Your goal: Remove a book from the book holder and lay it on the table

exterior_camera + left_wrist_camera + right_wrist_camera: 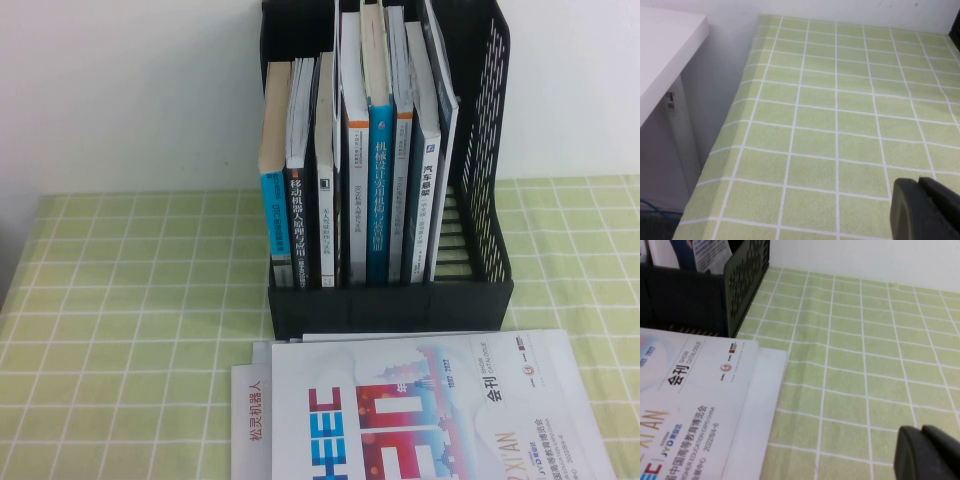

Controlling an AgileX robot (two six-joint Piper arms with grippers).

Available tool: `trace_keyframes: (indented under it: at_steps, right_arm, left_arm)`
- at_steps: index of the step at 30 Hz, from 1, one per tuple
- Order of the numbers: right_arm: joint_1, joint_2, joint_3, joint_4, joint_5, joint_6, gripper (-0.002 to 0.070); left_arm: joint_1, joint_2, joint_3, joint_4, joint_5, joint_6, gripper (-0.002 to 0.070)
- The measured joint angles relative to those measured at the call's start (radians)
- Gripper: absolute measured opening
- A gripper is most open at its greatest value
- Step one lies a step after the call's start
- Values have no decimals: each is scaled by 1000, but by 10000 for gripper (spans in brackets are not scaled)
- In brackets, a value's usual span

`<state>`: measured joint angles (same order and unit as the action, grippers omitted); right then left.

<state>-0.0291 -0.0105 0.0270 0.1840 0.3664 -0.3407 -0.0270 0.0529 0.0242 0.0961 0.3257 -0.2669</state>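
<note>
The black plastic multi-slot book holder (390, 295) stands upright on the light green, white-checked cloth table (130, 300), its low solid front wall facing the robot; thick books (350, 160) stand vertical inside, spines outward; the task's white magazine cannot be identified; a white "HEEC" magazine (440, 410) lies flat just before the holder; the left gripper (927, 210) and right gripper (930, 452) hover over bare cloth; both are closed, holding nothing.

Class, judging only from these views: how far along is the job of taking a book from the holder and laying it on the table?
Done: magazines already lie on the table before the book holder. In hand: nothing; the left gripper and the right gripper hang over bare cloth, holding nothing. Left: upright books remain; the target magazine cannot be identified.
</note>
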Motion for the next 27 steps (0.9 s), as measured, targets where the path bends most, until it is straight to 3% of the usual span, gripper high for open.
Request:
trace_keyframes:
  at_steps: [5,9,16,21,27]
  right_arm:
    - [0,0,2,0,-45,2,-2]
    - [0,0,2,0,-195,4,-2]
    - [0,0,2,4,-498,46,-2]
    - [0,0,2,4,-738,122,-2]
    - [0,0,2,-11,-1158,421,-2]
  left_arm:
    - [0,0,0,0,-12,0,-3]
    - [0,0,6,-13,-139,-2,-3]
    - [0,0,6,-47,-634,-34,-3]
    - [0,0,6,-49,-884,-51,-3]
    - [0,-4,-4,-42,-1324,-215,-3]
